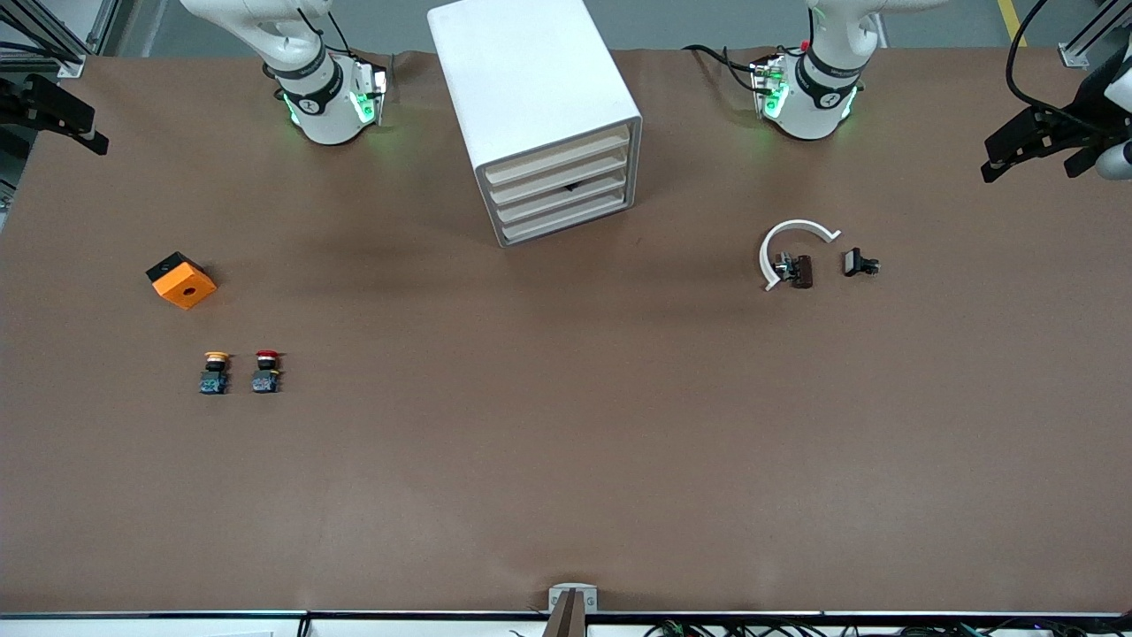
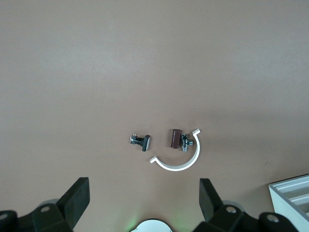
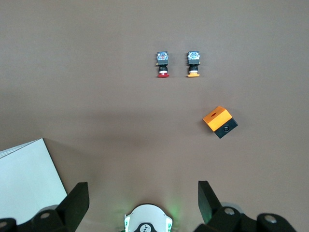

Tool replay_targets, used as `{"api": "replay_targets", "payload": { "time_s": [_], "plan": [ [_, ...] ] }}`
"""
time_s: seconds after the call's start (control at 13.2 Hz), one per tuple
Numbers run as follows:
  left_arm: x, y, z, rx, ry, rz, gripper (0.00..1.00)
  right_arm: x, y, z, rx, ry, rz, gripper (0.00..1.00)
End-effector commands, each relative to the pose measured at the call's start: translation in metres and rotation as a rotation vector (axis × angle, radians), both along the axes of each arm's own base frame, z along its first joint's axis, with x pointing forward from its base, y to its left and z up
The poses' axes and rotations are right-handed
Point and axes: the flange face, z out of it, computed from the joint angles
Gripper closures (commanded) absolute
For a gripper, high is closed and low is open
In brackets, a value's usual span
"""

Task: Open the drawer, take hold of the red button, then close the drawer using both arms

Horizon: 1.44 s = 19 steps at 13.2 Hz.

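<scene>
You get a high front camera facing both arm bases, each wrist camera looking straight down from well above, cabinet [image 1: 548,115] corner shared by all three.

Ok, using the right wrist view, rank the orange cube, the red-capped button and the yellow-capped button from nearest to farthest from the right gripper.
1. orange cube, on the table, plainly nearest the open right gripper.
2. and 3. yellow-capped button and red-capped button, side by side past the cube, both nearer the front camera than it. They are too close to call.
</scene>
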Motion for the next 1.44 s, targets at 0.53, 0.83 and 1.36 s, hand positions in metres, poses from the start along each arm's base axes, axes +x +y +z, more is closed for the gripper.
{"api": "replay_targets", "payload": {
  "time_s": [0.53, 0.83, 1.36],
  "plan": [
    [-0.0045, -0.0043, -0.0029, -0.002, -0.020, -0.015, 0.00, -0.0039, 0.0001, 0.0022, 0.010, -0.015, -0.013, 0.00],
    [-0.0017, -0.0035, -0.0025, -0.003, -0.020, -0.015, 0.00, -0.0033, 0.0009, 0.0018, 0.012, -0.018, -0.012, 0.00],
    [0.0020, -0.0030, -0.0028, 0.002, -0.014, -0.014, 0.00, -0.0031, 0.0010, 0.0020, 0.005, -0.019, -0.010, 0.00]
  ]
}}
